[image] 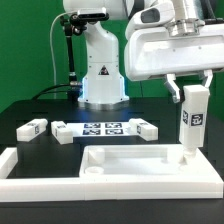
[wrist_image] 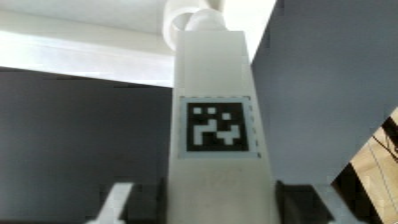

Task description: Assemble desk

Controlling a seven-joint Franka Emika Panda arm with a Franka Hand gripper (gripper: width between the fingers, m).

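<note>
Desk: in parts, assembly judged to be at an early stage.

Top panel (image: 140,160): lies flat by the front edge of the bench (image: 55,147), rim upward. Its long axis runs along that edge, and it sits inside the angle of the border bars (image: 30,165). No leg is seen fixed in it.

Held leg (image: 192,118): upright, long axis vertical, tag facing the exterior camera. Its lower end is at the panel's corner toward the exterior view's right. Whether it is seated in the corner hole cannot be told.

Tool (image: 190,88): clamped on the upper end of this leg, one finger on each side. The wrist view shows the same leg (wrist_image: 217,120) running away from the camera, tag legible.

Loose legs (image: 33,127): three, lying on their sides farther back on the bench, beside the marker board (image: 100,128), untouched.

Judged remaining: seating the held leg, then fitting the other three at the other corners.
</note>
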